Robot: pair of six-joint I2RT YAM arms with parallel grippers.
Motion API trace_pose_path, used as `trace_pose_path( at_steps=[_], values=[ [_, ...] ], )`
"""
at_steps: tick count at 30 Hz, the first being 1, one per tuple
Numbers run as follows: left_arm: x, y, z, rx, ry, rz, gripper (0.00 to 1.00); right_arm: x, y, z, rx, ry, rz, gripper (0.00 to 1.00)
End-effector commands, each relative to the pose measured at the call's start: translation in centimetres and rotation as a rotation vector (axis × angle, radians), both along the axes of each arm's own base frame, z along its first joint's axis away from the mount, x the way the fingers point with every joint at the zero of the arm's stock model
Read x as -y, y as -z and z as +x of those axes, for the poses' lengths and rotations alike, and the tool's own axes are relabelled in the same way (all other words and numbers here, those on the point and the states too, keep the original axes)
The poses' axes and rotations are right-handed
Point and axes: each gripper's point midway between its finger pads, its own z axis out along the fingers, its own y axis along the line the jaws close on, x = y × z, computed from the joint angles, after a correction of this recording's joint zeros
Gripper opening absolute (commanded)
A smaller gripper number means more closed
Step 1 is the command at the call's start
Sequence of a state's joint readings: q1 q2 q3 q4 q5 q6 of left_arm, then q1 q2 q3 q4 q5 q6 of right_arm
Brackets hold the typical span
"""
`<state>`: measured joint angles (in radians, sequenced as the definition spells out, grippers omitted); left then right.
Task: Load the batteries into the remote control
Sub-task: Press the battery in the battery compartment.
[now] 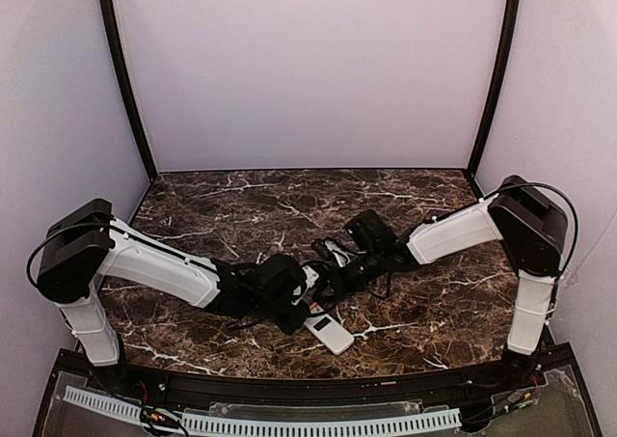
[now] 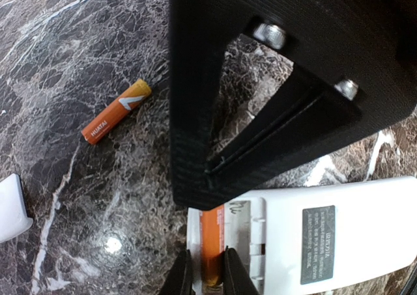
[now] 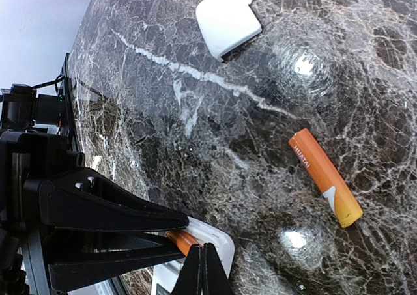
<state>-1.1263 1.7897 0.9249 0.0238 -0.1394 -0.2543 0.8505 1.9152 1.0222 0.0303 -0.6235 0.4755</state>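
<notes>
Now clamps battery (image 2: 212,233) in remote (image 2: 339,236) with left end effector (image 2: 208,270); holds right end effector (image 3: 201,264) pinched together; leaves second battery (image 2: 117,111) on worktop (image 2: 58,41).

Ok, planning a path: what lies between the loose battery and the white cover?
Only bare marble between loose battery and white cover; right wrist view.
</notes>
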Motion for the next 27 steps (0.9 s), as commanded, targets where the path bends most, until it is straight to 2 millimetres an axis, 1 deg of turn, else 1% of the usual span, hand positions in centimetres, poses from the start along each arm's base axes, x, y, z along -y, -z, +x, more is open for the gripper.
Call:
trace_pose_path(
  at_steps=[1,6,10,17,20,22,24,27],
  values=[
    [-2.3,3.0,-1.4,-0.061,0.003,0.116,0.12,-0.7,1.2,-2.1,-0.033,-0.062,-0.023,0.0],
    [-2.4,3.2,-1.4,-0.063,0.0,0.121,0.15,-1.0,1.5,-2.7,-0.033,-0.075,-0.029,0.0],
    [-2.5,3.6,-1.5,-0.07,-0.001,0.124,0.16,-1.1,2.3,-3.4,-0.042,-0.088,-0.046,0.0],
    [-2.7,3.9,-1.6,-0.073,-0.006,0.128,0.18,-1.1,3.0,-4.1,-0.051,-0.104,-0.061,0.0],
    [-2.7,3.9,-1.6,-0.072,-0.008,0.128,0.18,-0.9,3.6,-4.4,-0.053,-0.111,-0.074,0.0],
    [-2.6,3.9,-1.6,-0.071,-0.008,0.126,0.18,-1.0,3.8,-4.4,-0.032,-0.118,-0.081,0.0],
    [-2.6,3.9,-1.5,-0.071,-0.009,0.126,0.18,-0.7,4.6,-4.9,-0.019,-0.132,-0.123,0.0],
    [-2.6,3.9,-1.5,-0.068,-0.012,0.124,0.18,-0.2,5.6,-4.9,-0.002,-0.134,-0.16,0.0]
  ],
)
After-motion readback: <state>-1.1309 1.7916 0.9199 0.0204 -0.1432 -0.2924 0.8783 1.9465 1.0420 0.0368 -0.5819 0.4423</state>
